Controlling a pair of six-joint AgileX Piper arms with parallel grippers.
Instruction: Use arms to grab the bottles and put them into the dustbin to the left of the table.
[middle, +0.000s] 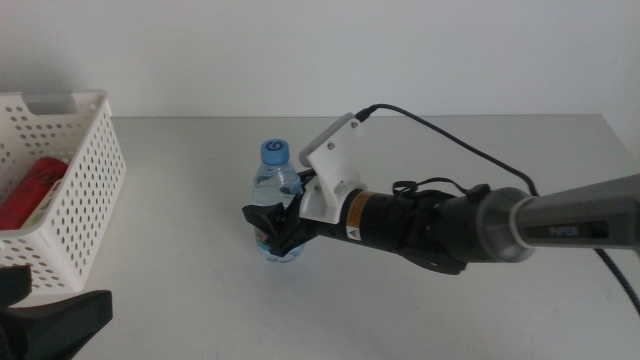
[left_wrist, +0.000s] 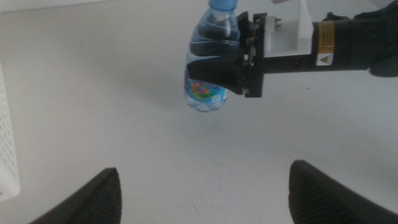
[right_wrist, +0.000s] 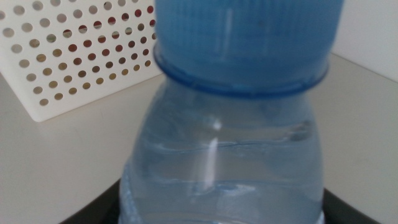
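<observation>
Clear plastic water bottle (middle: 274, 200) upright mid-worktop (middle: 480, 310), clamped at its waist in right tool (middle: 277, 226). Lift straight, keep level (thin walls may buckle), carry over white dustbin (middle: 85, 190). Left tool (left_wrist: 205, 190) gaping wide, waiting high.

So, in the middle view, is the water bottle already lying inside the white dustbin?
No, the water bottle stands upright on the table, right of the white dustbin, with the right end effector closed around it.

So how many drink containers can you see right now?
2: a water bottle upright on the table, gripped by the right tool, and a red can in the dustbin. More may be hidden.
</observation>
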